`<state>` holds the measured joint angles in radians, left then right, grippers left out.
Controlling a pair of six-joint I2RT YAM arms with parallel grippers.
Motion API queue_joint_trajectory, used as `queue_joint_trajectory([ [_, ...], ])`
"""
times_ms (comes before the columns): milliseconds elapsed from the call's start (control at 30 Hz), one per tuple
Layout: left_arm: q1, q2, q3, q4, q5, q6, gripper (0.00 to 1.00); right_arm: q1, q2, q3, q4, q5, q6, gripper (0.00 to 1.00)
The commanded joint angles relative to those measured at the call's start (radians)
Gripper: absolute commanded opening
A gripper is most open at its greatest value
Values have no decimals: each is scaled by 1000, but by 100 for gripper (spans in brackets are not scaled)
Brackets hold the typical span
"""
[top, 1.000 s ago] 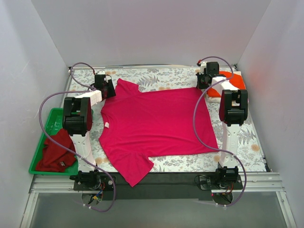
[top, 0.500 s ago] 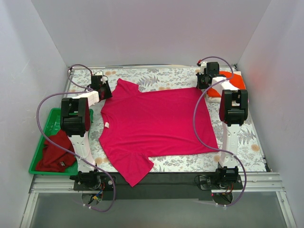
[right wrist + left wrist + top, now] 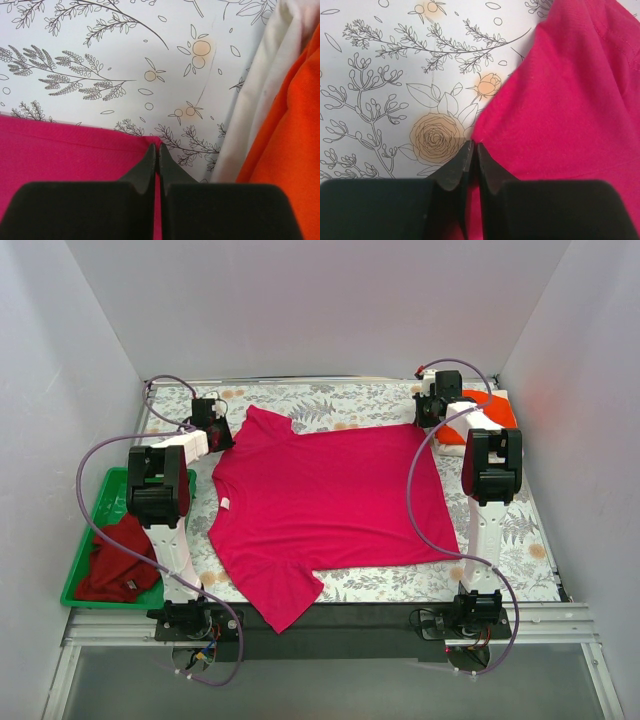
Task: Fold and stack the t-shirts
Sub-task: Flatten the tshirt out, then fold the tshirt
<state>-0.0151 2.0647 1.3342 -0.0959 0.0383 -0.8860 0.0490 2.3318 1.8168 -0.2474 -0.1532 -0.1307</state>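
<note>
Taking hold of magenta t-shirt (image 3: 330, 505) at both far corners, for a nearward fold I judge: left gripper (image 3: 473, 146) narrowed onto sleeve-side edge, right gripper (image 3: 156, 147) clamped on hem corner.

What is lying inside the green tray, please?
A crumpled dark red t-shirt fills the near part of the green tray. Whatever may lie beneath it is covered.

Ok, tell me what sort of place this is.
Probably a robot test booth, not a home: blank white walls box in a floral-covered table, the left arm and right arm are bolted at its near edge, and a magenta t-shirt lies spread flat.
</note>
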Motion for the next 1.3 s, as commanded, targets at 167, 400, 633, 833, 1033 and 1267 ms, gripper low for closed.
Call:
queue_joint_trajectory([
  [167,1,69,181,-24,-5,35,0,-38,18,58,14,-3,49,1],
  [400,0,89,227,-24,-2,53,0,-40,9,90,16,-42,52,1],
  [633,1,38,194,-22,-2,58,0,-40,-38,59,17,-60,54,1],
  [833,1,-52,132,-22,-8,45,0,-38,-147,-39,17,-42,59,1],
  [1033,1,-132,63,-25,2,25,0,-38,-255,-152,17,-39,66,1],
  [1267,0,-218,-33,-36,-20,6,0,-66,-361,-246,17,-37,69,1],
])
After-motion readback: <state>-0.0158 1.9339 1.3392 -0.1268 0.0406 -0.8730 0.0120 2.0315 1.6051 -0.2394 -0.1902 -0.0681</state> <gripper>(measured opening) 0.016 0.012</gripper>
